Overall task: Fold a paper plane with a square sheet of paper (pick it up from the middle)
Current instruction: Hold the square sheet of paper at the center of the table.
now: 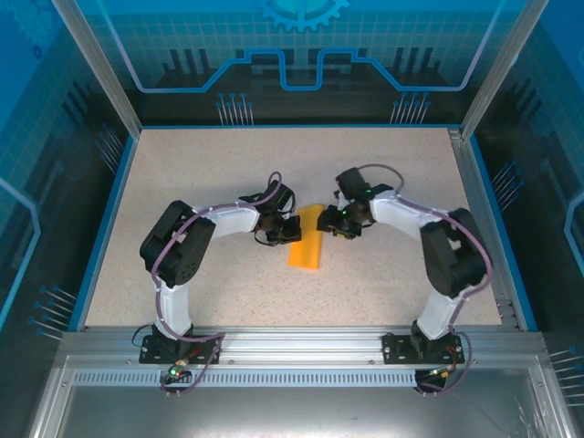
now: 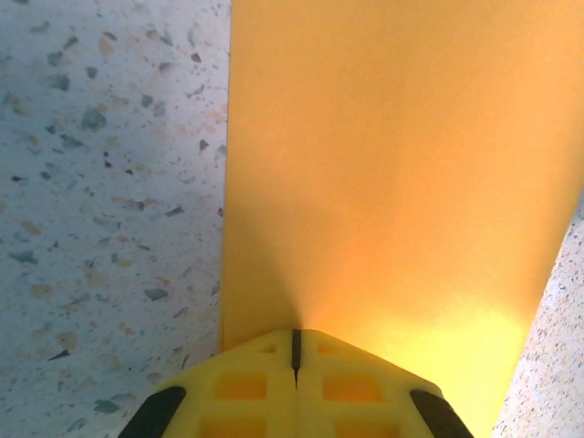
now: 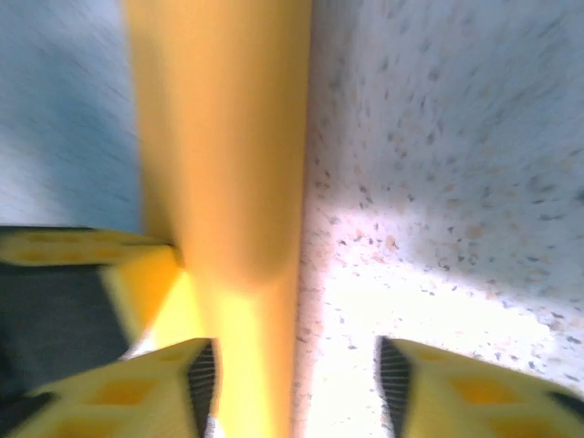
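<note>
Top external view: the orange-yellow sheet of paper [image 1: 306,245] lies folded into a narrow strip near the middle of the speckled table [image 1: 182,173], its long side running away from the arm bases. The left gripper [image 1: 285,228] meets the sheet's left edge and the right gripper [image 1: 336,224] sits just beside the right of its far end, so the two face each other across the sheet.

From the left wrist, the left gripper [image 2: 295,345] has its fingers pressed together with just a thin dark seam between them. The sheet [image 2: 392,164] spreads away from that seam, and the gripper's shut tips press down on top of the sheet.

The right wrist view is blurred. The right gripper [image 3: 294,358] stands released, its fingers apart. The sheet [image 3: 224,164] runs between them, close against one finger [image 3: 196,383], while the other is well apart from it over bare table.
</note>
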